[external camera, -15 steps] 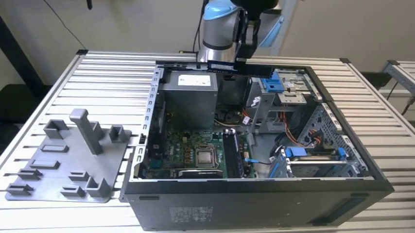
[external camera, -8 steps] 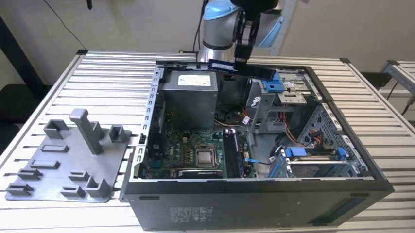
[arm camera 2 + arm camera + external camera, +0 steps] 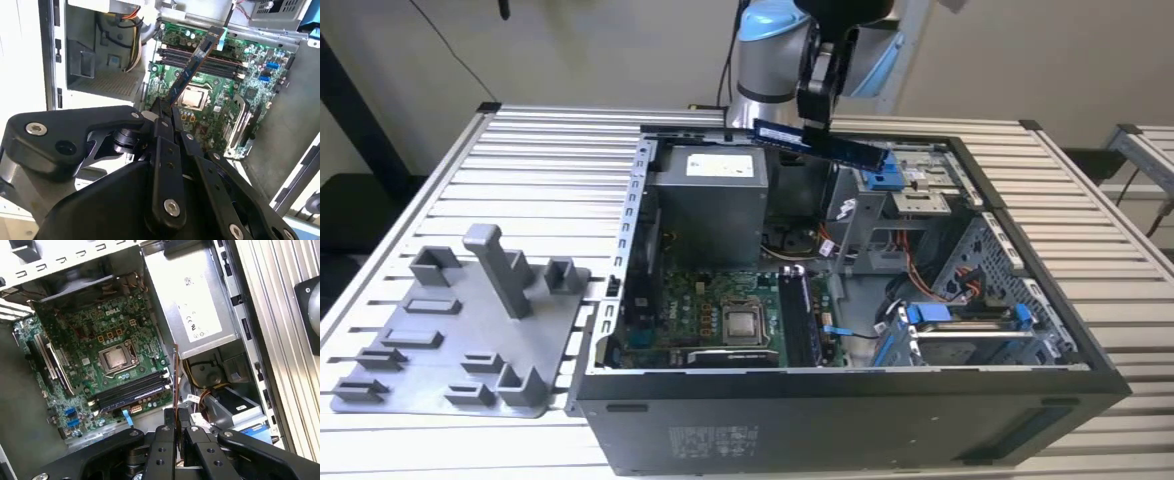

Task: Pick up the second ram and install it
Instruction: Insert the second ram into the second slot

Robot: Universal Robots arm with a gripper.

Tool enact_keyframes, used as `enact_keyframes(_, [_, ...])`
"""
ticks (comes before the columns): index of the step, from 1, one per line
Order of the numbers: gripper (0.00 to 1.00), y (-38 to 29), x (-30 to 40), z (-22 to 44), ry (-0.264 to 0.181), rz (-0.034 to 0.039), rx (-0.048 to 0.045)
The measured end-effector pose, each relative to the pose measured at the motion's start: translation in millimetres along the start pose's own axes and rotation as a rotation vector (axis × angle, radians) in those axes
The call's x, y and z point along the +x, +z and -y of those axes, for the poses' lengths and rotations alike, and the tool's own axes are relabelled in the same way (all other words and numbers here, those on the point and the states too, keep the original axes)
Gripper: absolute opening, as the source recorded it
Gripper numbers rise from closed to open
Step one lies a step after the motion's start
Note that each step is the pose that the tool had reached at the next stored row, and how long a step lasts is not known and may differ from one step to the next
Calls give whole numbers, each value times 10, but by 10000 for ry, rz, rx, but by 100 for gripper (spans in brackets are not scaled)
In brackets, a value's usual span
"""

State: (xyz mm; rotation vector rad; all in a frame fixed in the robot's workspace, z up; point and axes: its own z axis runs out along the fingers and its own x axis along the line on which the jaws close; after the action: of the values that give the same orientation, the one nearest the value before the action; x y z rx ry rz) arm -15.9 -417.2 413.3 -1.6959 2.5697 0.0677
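Second ram (image 3: pixel 849 151): long, thin, dark memory stick with a pale label, held tilted in the air over the open black metal computer case (image 3: pixel 854 425).
Gripper (image 3: pixel 815 130): black fingers (image 3: pixel 161 131) pinched on the stick.
Green motherboard (image 3: pixel 75 340): below the stick, apart from it.
Grey plastic fixture tray (image 3: pixel 447 355): on the slatted table, at the exterior view's left of the case.

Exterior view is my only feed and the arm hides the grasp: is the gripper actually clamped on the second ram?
Observer: Yes; in the second wrist view the gripper is shut on the second ram.
Operator: Is it in the slots?
Observer: In the first wrist view the memory slots lie beside the processor socket, and the ram, seen edge-on, is not seated in them.
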Motion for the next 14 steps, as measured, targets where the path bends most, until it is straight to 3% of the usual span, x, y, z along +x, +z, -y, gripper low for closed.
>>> enact_keyframes(14, [14,13,1,0,2359,7,180])
